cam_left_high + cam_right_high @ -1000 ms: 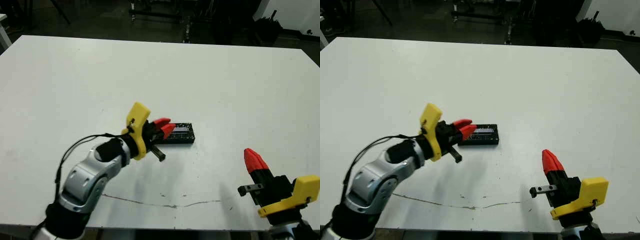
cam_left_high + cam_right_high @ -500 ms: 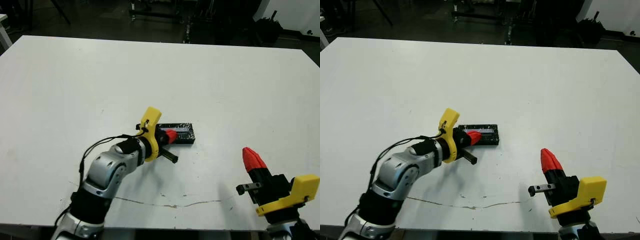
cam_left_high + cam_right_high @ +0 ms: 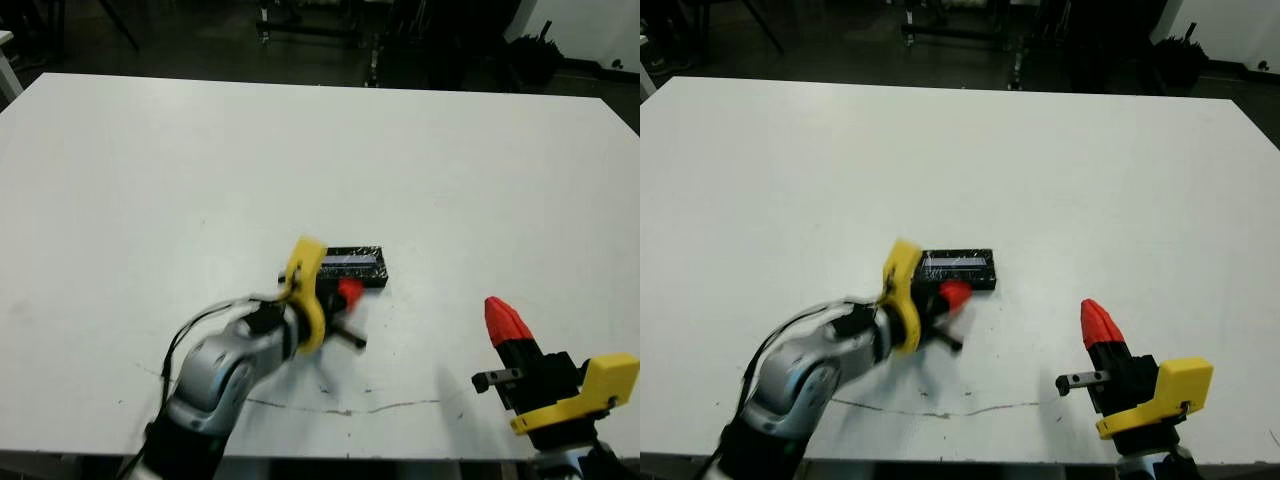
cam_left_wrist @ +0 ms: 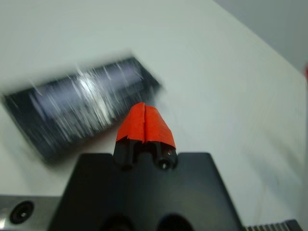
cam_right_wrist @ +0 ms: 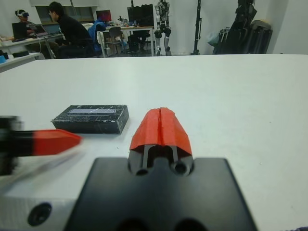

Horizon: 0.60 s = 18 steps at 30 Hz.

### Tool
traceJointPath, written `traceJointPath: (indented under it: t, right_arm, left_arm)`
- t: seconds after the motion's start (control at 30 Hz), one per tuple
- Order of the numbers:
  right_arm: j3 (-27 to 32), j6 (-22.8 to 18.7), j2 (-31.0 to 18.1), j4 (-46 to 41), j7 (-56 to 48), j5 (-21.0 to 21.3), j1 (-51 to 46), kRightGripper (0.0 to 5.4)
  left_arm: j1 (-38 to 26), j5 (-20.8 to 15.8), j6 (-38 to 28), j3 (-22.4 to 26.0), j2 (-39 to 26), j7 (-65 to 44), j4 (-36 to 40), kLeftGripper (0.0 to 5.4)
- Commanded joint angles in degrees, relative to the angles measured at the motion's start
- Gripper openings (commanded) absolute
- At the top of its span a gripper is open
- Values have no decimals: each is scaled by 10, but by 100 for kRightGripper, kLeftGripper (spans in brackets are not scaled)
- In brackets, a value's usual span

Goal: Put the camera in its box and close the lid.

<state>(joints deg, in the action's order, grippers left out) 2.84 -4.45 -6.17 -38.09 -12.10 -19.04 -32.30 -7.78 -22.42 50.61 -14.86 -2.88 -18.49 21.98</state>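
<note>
Lid [image 3: 353,262] flat atop box [image 5: 91,125]

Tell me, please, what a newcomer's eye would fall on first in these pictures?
Probably the left gripper, its red fingers pressed together, just in front of the closed box near the middle of the white table. Next, the right gripper, also shut, idle near the table's front right edge, well apart from the box, whose glossy lid is already on.

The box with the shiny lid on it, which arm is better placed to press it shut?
Probably left. The left gripper is shut right beside the box, while the right gripper sits well apart.
</note>
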Motion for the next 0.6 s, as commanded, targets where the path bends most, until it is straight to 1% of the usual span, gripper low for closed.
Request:
traceJointPath:
  t: [0.03,0.1,0.17,0.23,0.27,0.33,0.47,0.53,0.6]
  right_arm:
    - [2,7,2,4,1,-1,1,0]
    - [4,3,2,2,6,0,3,0]
    - [8,0,3,-1,11,-2,7,0]
    - [13,7,7,-1,21,7,15,0]
    - [16,8,9,-4,30,14,19,0]
    - [24,19,11,-3,44,33,31,0]
    - [38,32,15,9,64,57,65,0]
    - [43,39,14,23,66,62,86,0]
    - [42,35,15,32,72,72,101,0]
  left_arm:
    - [9,8,-62,30,-56,-32,55,2]
    - [12,10,-102,68,-70,-30,67,2]
    - [17,7,-147,108,-70,-23,65,2]
    - [25,20,-233,149,-66,-18,45,2]
    - [30,31,-288,168,-65,-18,31,2]
    - [42,43,-357,200,-63,-11,12,2]
    - [68,54,-447,237,-63,-4,-19,2]
    - [85,59,-469,246,-57,9,-19,2]
    - [103,60,-483,250,-45,27,-16,2]
